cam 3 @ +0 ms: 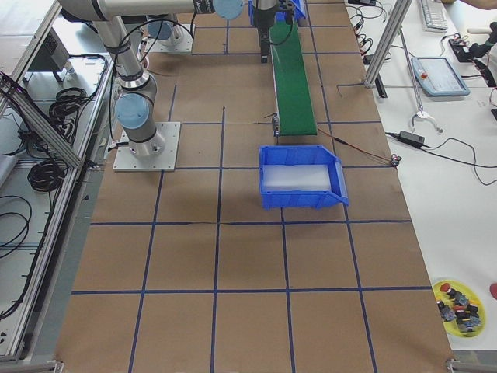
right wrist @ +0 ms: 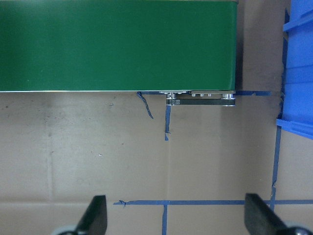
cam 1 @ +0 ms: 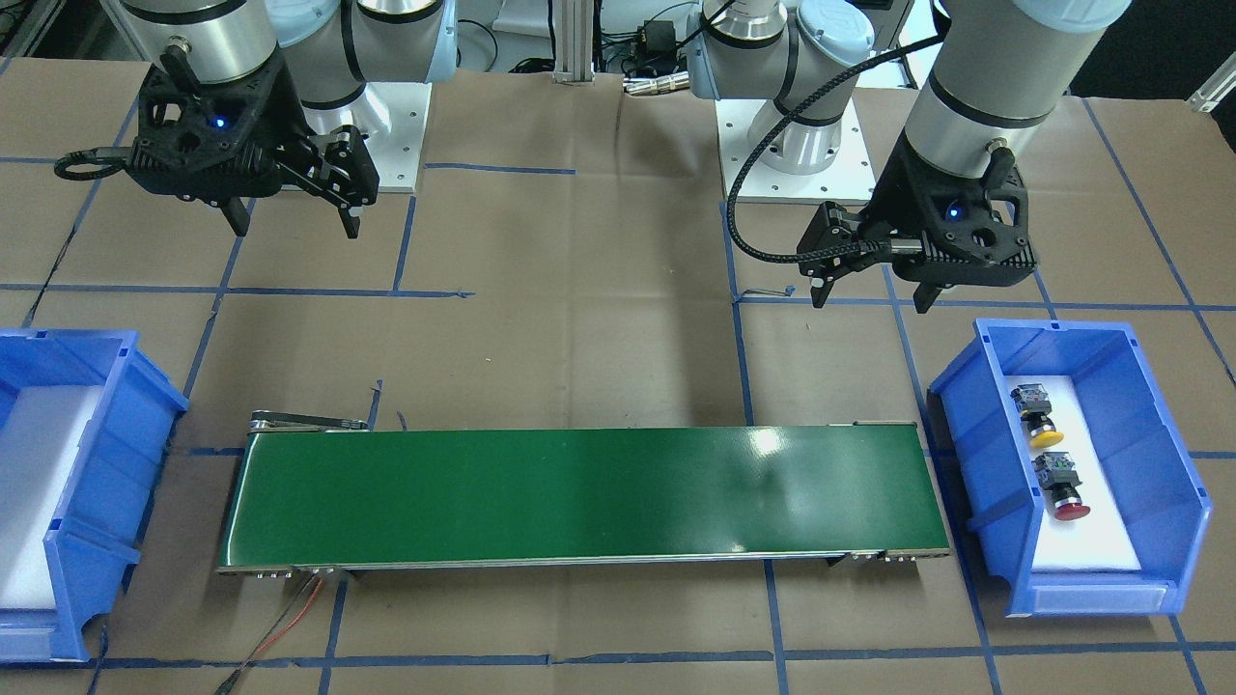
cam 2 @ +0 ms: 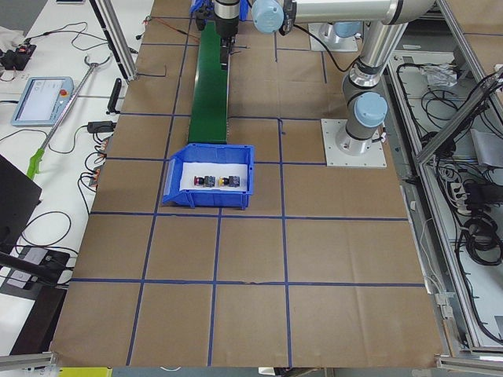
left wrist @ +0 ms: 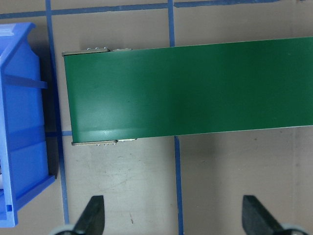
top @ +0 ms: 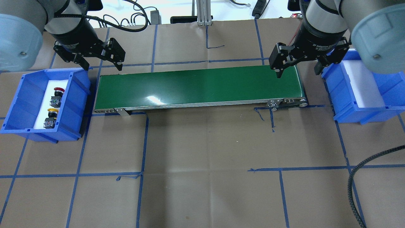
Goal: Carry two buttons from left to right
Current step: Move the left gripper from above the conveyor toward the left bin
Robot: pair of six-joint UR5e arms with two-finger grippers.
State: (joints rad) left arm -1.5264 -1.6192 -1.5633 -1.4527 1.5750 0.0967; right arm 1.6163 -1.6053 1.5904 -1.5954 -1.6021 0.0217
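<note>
Left gripper [top: 103,65] jaws are released and empty, so I'd drop straight into the blue plastic bin [top: 19,104] and pinch the red-capped black-and-grey push-button [top: 57,96] by its blocky body, dodging its yellow-capped twin [top: 50,117].

Glossy green belt [cam 1: 579,497]; matt brown paper [cam 1: 579,319].

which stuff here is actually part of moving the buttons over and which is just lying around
Part of the job: yellow button, red button, left blue bin holding both, green conveyor, right blue bin, left claw, right claw.

Lying about: yellow dish of small parts, screen pendant on the side bench, black braided cable.
</note>
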